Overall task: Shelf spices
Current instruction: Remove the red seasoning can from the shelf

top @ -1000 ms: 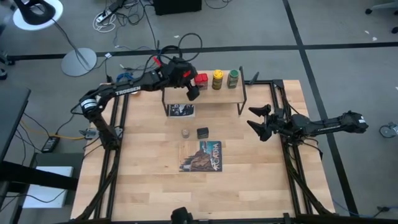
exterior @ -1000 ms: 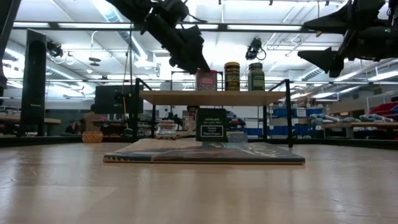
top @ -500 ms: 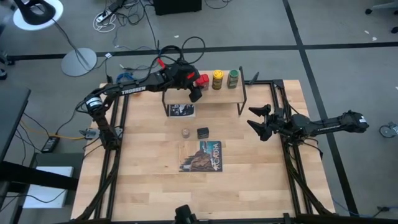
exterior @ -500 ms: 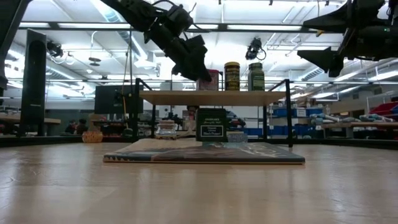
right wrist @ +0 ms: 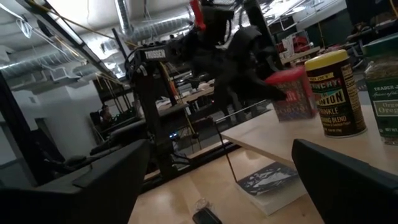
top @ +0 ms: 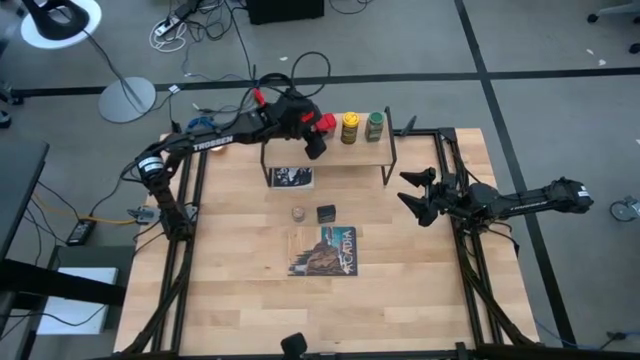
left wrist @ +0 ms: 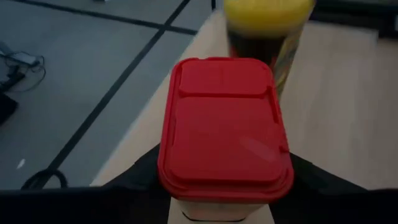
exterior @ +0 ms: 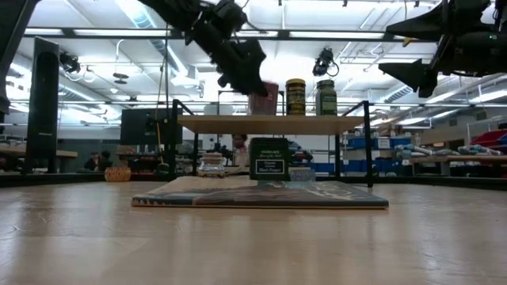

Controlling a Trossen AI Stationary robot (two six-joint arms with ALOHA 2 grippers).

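Observation:
The red tin is at the left part of the shelf, tilted, in my shut left gripper. Beside it on the board stand the yellow-capped jar and the green-capped jar. On the tabletop in front of the shelf rest the black tin and the tiny clear jar. My right gripper hovers open over the table's right side. My left gripper pinches the red tin between its two fingers, on the tin's sides just under the red lid. It comes slanting down from the table's left and near side. The tin sits tilted over the shelf board; whether its bottom touches the board I cannot tell.
A flat picture-covered book lies mid-table, in front of the black tin. A smaller printed book lies under the shelf's left end. The shelf's black legs stand at its corners. Bare wood lies toward the table's near edge.
My left gripper has hardly moved at the shelf's left end. The red tin, upright on the board a second ago, now leans and its top stands higher.

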